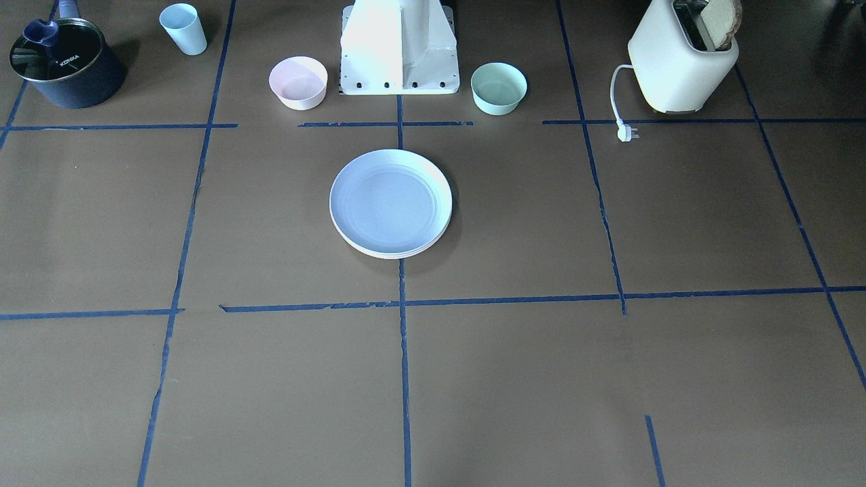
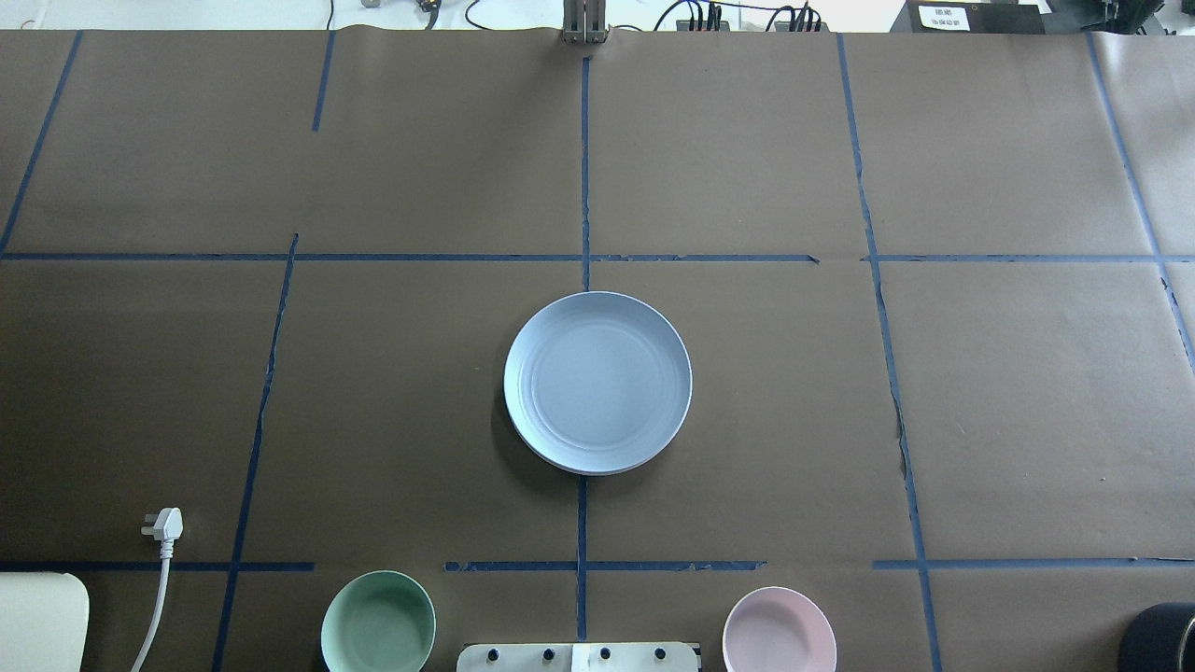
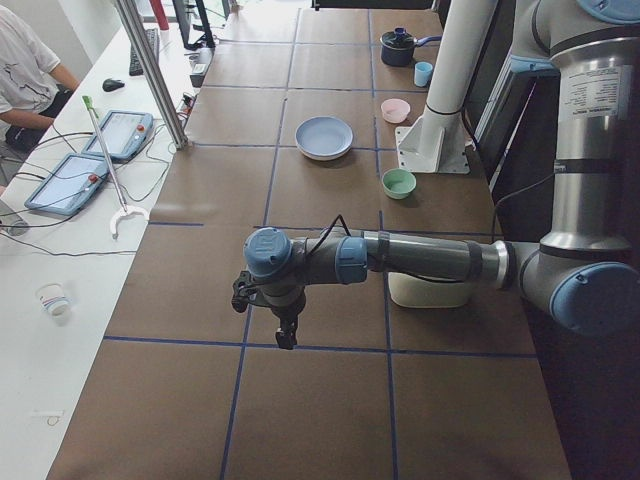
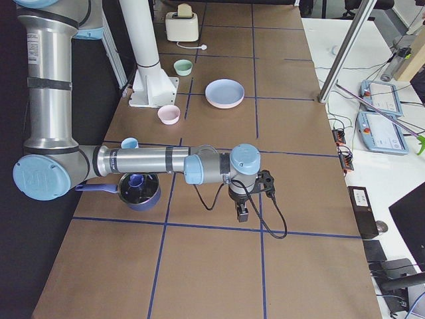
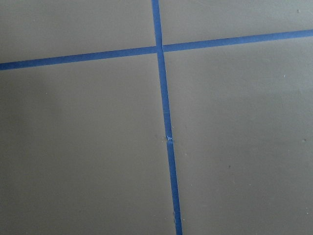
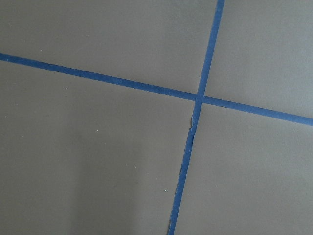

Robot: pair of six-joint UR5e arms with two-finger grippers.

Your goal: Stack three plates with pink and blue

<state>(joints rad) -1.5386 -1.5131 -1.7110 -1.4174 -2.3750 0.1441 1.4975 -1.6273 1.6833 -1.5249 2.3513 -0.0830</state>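
Brown counter (image 1: 609,379) taped into squares. A toaster (image 1: 680,64) holds a slice of bread (image 1: 722,20). At the centre sits a stack of plates (image 1: 396,254), with the blue plate (image 1: 390,201) on top and paler rims beneath; pink is hidden. A low arm sweep could likely knock it askew. The pink bowl (image 1: 298,82) and green bowl (image 1: 498,88) look empty. The left gripper (image 3: 286,338) and right gripper (image 4: 243,214) hang well apart from the stack; whether they are spread or pressed together, I cannot tell.

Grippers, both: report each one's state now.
Left gripper: cannot be told; it shows only in a side view.
Right gripper: cannot be told either.
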